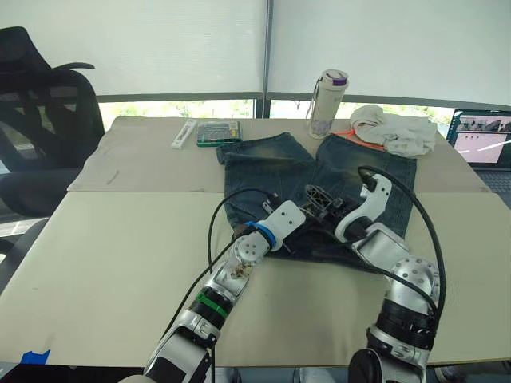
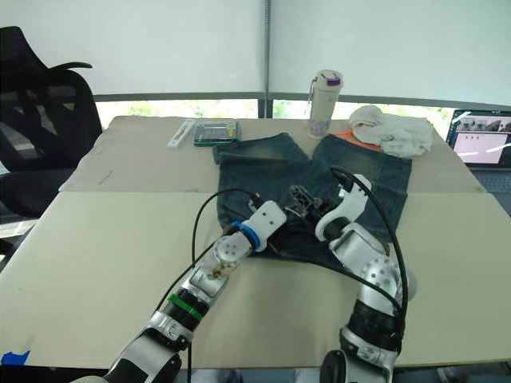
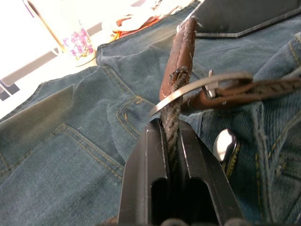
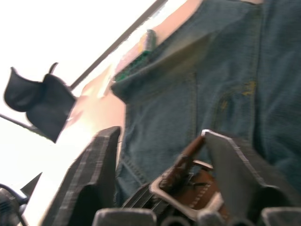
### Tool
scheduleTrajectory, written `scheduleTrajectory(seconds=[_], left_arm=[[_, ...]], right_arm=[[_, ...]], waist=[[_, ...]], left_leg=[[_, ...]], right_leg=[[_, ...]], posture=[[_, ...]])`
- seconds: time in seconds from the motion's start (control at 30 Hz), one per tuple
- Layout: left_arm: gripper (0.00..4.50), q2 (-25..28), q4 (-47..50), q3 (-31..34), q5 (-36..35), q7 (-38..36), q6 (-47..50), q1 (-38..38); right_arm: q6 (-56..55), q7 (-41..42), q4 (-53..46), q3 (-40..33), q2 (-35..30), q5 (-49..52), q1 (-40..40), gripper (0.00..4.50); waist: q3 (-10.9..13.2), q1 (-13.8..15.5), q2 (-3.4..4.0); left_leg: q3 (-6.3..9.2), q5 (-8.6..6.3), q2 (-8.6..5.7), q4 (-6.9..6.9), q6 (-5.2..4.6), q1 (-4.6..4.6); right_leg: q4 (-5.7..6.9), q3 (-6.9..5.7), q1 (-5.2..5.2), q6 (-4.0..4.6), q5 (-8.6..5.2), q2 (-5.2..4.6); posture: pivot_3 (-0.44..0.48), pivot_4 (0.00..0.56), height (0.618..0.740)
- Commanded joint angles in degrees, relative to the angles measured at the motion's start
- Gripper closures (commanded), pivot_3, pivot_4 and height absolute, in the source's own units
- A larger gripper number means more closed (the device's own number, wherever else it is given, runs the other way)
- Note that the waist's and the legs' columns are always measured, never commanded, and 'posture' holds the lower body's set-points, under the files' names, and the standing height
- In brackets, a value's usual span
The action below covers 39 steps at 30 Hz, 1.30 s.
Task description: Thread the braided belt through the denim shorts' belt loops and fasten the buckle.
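Observation:
The denim shorts lie flat on the table, legs pointing away and the waistband nearest me. Both grippers meet over the middle of the waistband. My left gripper is shut on the braided belt just behind its brown leather tip. The tip pokes up through the silver buckle, which hangs on the other end of the strap. My right gripper stands open, its fingers on either side of the buckle and the tip. The shorts' metal button lies beside the belt. I cannot make out the belt loops.
At the table's far edge stand a white bottle, an off-white cloth bundle over an orange cord, a green box and a white strip. A laptop sits far right. An office chair stands at the left.

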<state>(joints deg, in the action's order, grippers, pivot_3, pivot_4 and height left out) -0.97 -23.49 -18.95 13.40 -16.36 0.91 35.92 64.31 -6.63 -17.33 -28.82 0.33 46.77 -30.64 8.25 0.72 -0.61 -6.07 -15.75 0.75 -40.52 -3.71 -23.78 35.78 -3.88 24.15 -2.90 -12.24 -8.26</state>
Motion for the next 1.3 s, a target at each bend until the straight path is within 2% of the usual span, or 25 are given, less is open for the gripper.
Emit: scheduleTrajectory(seconds=[0.03,0.17,0.2,0.43,0.5,0.6,0.73,0.97,1.3], left_arm=[[4.5,-0.3,1.9,-0.4,0.2,0.3,-1.7,0.3],[4.5,-0.2,2.0,-0.4,0.3,0.3,-1.7,0.2],[4.5,-0.2,2.0,-0.5,0.3,0.3,-1.7,0.1],[4.5,0.1,2.4,-0.9,-0.6,-1.4,-3.2,-0.1],[3.73,0.3,2.9,-1.1,-1.2,-2.7,-3.6,-0.4],[2.82,1.2,3.4,-1.6,0.1,-2.7,-4.7,-1.3],[1.51,4.0,4.3,-1.4,-0.1,-4.1,-6.5,-3.9],[1.51,6.9,5.9,-0.6,-2.7,-8.0,-10.3,-6.1],[1.51,9.8,5.4,0.6,-3.2,-8.6,-12.2,-7.3]], right_arm=[[0.5,-2.5,-0.8,-0.6,0.2,2.8,-0.4,2.94],[0.8,-4.1,-0.6,-0.2,-0.3,4.0,-0.3,4.36],[0.8,-4.3,-0.6,-0.1,-0.4,4.1,-0.2,4.48],[0.3,-5.4,0.7,-0.1,-1.5,5.3,0.3,4.48],[0.0,-5.7,1.1,-0.6,-2.3,5.7,0.2,4.5],[-0.5,-5.9,2.0,-2.6,-5.1,5.9,-0.7,4.5],[-1.5,-5.4,4.3,-6.7,-11.9,6.6,-0.1,4.5],[-2.5,-5.7,5.5,-10.7,-16.6,8.6,-0.2,4.5],[-3.3,-1.9,7.0,-13.9,-28.0,13.4,-2.7,4.5]], waist=[[0.0,-0.2,0.0],[0.0,-0.4,0.0],[0.0,-0.4,0.0],[0.0,-0.4,0.0],[0.0,-0.4,0.0],[0.0,-0.3,0.0],[0.0,-0.1,0.0],[0.0,-0.3,0.0],[0.0,-0.1,0.0]], left_leg=[[-0.01,0.0,0.0,0.0,0.0,0.0],[-0.02,0.01,0.0,0.01,0.02,0.01],[-0.02,0.01,0.0,0.01,0.01,0.01],[-0.01,0.0,0.01,0.01,0.01,0.0],[-0.01,0.0,0.01,0.01,0.01,0.0],[-0.02,0.0,0.02,0.01,-0.01,0.0],[-0.03,-0.03,0.01,0.01,-0.05,-0.01],[-0.05,-0.03,0.05,0.01,-0.05,0.0],[-0.06,-0.09,0.02,0.01,-0.16,0.0]], right_leg=[[0.0,0.0,0.01,0.0,0.0,0.0],[0.01,0.0,0.02,0.0,0.0,0.04],[0.0,0.0,0.02,0.0,0.0,0.04],[-0.01,0.0,0.02,0.0,0.0,0.04],[-0.01,0.0,0.02,0.0,0.0,0.04],[-0.01,0.01,0.01,-0.01,0.0,0.03],[-0.03,0.01,0.0,-0.01,0.0,-0.01],[-0.01,0.02,0.02,0.0,0.0,0.01],[-0.03,0.03,-0.01,-0.01,0.0,-0.06]], posture=[[0.0,0.15,0.737],[0.0,0.15,0.737],[0.0,0.15,0.737],[0.0,0.15,0.737],[0.0,0.15,0.737],[0.0,0.15,0.737],[0.0,0.15,0.737],[0.0,0.15,0.737],[0.0,0.15,0.737]])
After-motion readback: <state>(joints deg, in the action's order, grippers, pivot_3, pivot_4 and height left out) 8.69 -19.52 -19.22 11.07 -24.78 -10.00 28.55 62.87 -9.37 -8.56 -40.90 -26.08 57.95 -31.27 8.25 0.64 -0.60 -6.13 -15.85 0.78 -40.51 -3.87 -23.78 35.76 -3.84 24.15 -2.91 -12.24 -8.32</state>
